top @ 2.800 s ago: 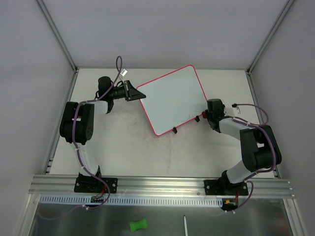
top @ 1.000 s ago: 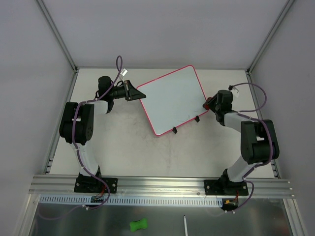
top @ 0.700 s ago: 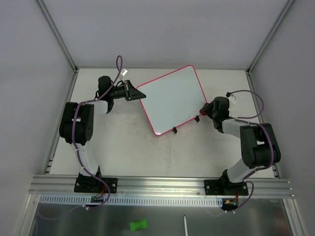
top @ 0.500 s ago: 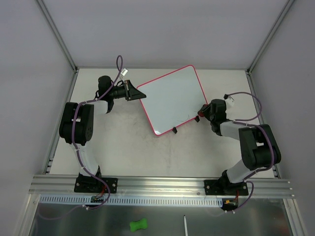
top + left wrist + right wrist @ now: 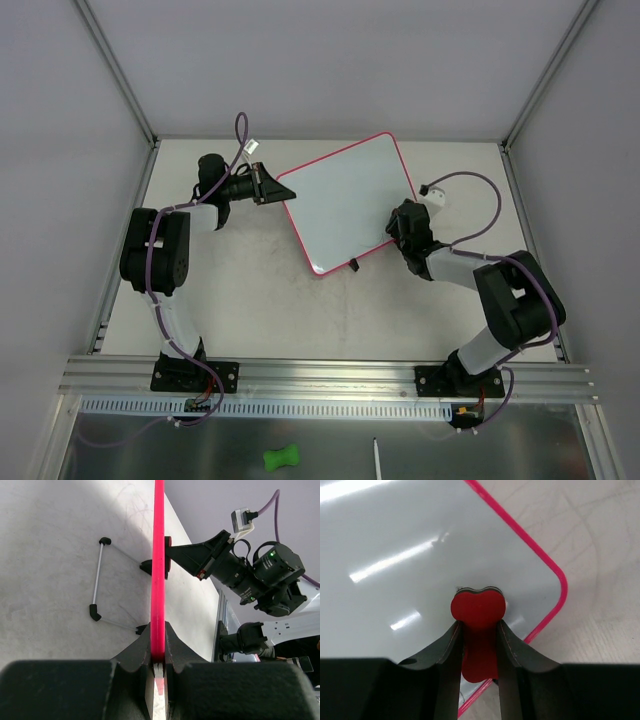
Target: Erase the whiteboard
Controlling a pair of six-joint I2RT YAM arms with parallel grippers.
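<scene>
One whiteboard (image 5: 345, 205) lies askew on the counter (image 5: 250, 290), a little toward 12 o'clock from the counter's middle, with its pink frame corners pointing roughly to 12, 3, 6 and 9 o'clock. In the top view one small black clip (image 5: 354, 265) shows on its edge toward 5 o'clock. A second cannot be made out there.

One red heart-shaped eraser (image 5: 478, 607) rests against the white surface close to the board's rounded corner toward 3 o'clock. The right end effector (image 5: 405, 225) holds it, fingers (image 5: 451, 645) closed narrow on the eraser's lower part.

The left end effector (image 5: 272, 188) is at the board's 9 o'clock corner. Its fingers (image 5: 137, 650) are pinched narrow on the pink frame, which the left wrist view shows edge-on.

Of the two arms, the left one rises from its base at 7 o'clock, folds at the elbow and points its forearm toward 3 o'clock. The right one rises from 5 o'clock, bends outward and reaches toward 10 o'clock.
</scene>
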